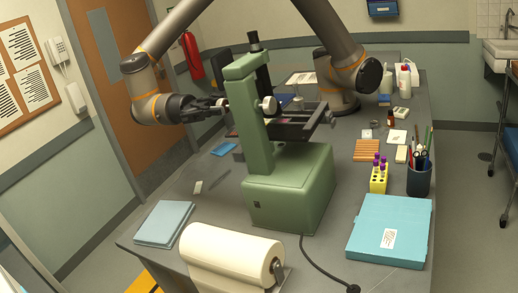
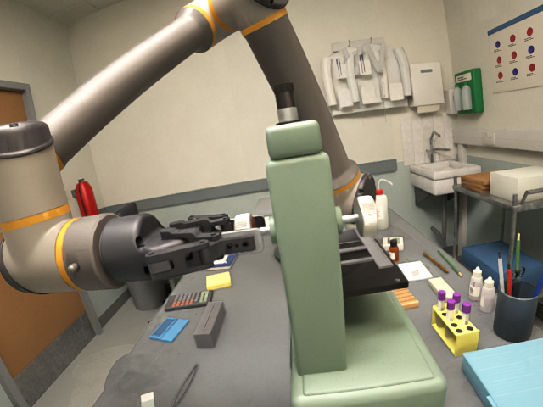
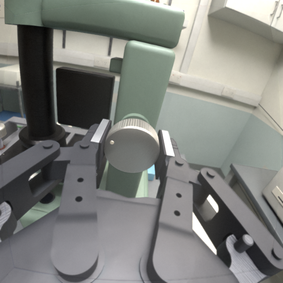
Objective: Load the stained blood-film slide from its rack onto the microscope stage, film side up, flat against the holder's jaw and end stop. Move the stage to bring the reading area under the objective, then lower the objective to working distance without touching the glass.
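The stained slide (image 1: 279, 120) lies flat on the black stage (image 1: 296, 121) of the green microscope (image 1: 254, 119), under the dark objective tube (image 3: 37, 79). A ribbed grey focus knob (image 3: 132, 145) sticks out of the microscope's arm on the side facing the door, with a matching knob (image 1: 269, 105) on the opposite side. The grey slide rack (image 2: 209, 323) sits on the table near a calculator. My gripper (image 3: 132, 144) reaches in level from the door side with its fingers on either side of the focus knob, and it is closed on that knob.
The microscope's upright arm (image 2: 307, 245) stands right in front of my fingers. A calculator (image 2: 188, 300), yellow pad (image 2: 218, 280) and blue tray (image 2: 169, 329) lie below my wrist. Tweezers (image 1: 219, 179), a paper roll (image 1: 232, 256) and a tube rack (image 1: 378, 174) sit on the table.
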Available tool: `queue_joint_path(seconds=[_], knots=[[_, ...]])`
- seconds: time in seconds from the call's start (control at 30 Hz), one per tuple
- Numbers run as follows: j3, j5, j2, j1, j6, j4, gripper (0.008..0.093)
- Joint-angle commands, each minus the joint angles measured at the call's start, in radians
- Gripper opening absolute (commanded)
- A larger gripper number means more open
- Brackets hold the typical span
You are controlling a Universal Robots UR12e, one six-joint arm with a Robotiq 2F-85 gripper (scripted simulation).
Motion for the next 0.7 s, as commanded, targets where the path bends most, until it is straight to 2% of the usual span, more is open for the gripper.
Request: queue_joint_path(seconds=[0.0, 0.53, 0.67], knots=[[-0.001, 0.0, -0.001, 0.0, 0.0, 0.0, 0.0405], [-0.001, 0.0, -0.001, 0.0, 0.0, 0.0, 0.0085], [-0.001, 0.0, -0.001, 0.0, -0.001, 0.0, 0.008]])
